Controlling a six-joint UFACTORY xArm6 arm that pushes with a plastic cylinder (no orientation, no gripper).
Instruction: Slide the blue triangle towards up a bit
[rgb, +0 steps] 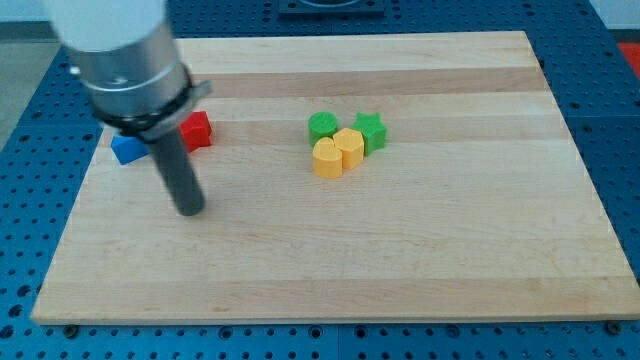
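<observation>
Resting on the board (420, 270), my tip (190, 209) sits below and right of the blue triangle (124, 150), apart from it. It has no jaws, just a bare rod. Right of the triangle: red block (197, 129), then clustered green (322, 125) (371, 131) and yellow (327, 158) (349, 146) blocks.

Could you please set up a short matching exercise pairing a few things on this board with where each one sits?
Things:
1. blue triangle
2. red block
3. green star block
4. my tip

Places:
A. right end of the central cluster
B. partly hidden behind the arm, near the board's left edge
C. below both left-hand blocks, on bare wood
D. just right of the rod, upper left

Pairs: 1-B, 2-D, 3-A, 4-C
</observation>
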